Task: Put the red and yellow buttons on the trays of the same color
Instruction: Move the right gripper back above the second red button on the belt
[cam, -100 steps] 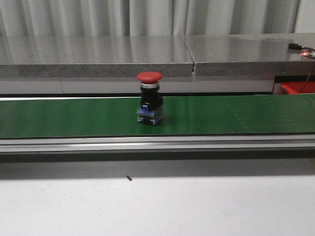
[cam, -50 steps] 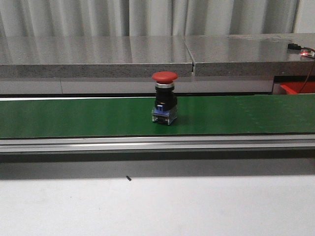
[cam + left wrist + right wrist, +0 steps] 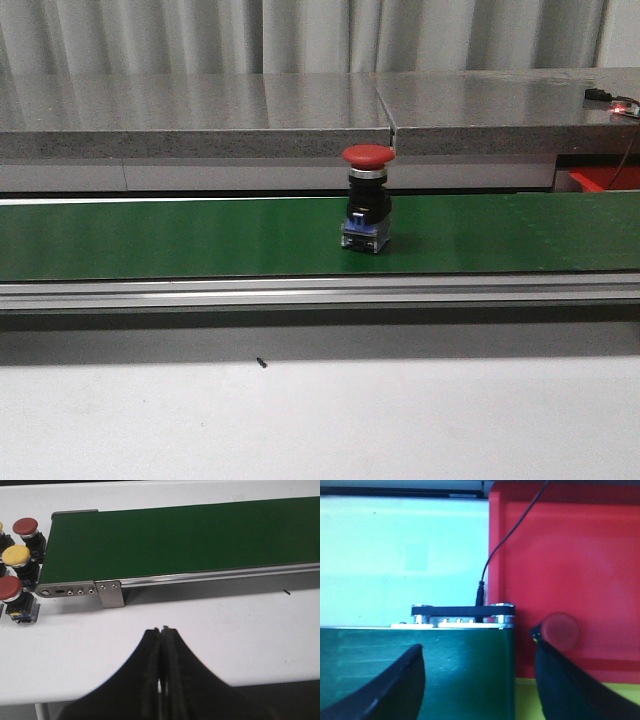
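- A red button [image 3: 368,200] stands upright on the green conveyor belt [image 3: 180,238] in the front view, a little right of the belt's middle; neither tool shows in that view, so how far it lies from either one cannot be told.
- The left tool [image 3: 161,645] is pressed fully together, its two black fingers touching along their length, and it holds nothing.
- Ahead of the left tool lies the white table [image 3: 210,630], then the belt's metal side rail [image 3: 200,577] and the bare green band.
- Off the belt's end, well apart from the left tool, buttons wait on the table: a red one [image 3: 26,527], a yellow one [image 3: 16,556] and another red one [image 3: 10,588] nearest the tool's side.
- The right tool [image 3: 479,690] is spread wide, with nothing between its fingers.
- The right tool hangs over the end of the belt [image 3: 420,670], where a black cable [image 3: 492,555] plugs into the end bracket.
- Just beyond the belt's end sits the red tray [image 3: 580,540], and a red button [image 3: 561,630] rests in it close beside one right finger [image 3: 575,690].
- A strip of yellow tray [image 3: 525,700] shows next to the red one, between the right fingers.
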Robot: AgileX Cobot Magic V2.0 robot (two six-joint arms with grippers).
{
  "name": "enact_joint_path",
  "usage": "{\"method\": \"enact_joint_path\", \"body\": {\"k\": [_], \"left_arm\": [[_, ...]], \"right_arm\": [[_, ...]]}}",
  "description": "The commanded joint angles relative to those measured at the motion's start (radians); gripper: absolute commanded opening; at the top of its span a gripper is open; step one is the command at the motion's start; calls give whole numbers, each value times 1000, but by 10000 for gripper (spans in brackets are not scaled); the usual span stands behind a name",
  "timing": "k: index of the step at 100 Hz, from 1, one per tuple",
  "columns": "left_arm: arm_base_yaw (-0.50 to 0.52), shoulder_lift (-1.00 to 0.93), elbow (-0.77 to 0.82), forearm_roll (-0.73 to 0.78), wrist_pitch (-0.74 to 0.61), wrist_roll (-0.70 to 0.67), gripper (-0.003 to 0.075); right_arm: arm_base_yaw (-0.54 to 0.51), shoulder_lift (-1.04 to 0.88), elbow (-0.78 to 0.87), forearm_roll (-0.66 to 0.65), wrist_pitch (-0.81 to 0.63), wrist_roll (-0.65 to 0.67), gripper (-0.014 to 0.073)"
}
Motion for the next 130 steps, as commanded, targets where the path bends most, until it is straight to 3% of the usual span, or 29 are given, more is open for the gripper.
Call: {"method": "enact_joint_path", "body": {"k": [1, 62, 90, 130], "left_arm": [[-8, 11, -25, -17, -62, -2, -20], [-8, 11, -25, -17, -62, -2, -20], [-8, 11, -25, -17, -62, -2, -20], [-8, 11, -25, -17, -62, -2, -20]], "right_arm": [[29, -75, -27, 12, 1, -18, 474], [304, -145, -27, 74, 174, -20, 474], [412, -125, -27, 120, 185, -20, 474], [458, 6, -27, 101, 146, -29, 474]]}}
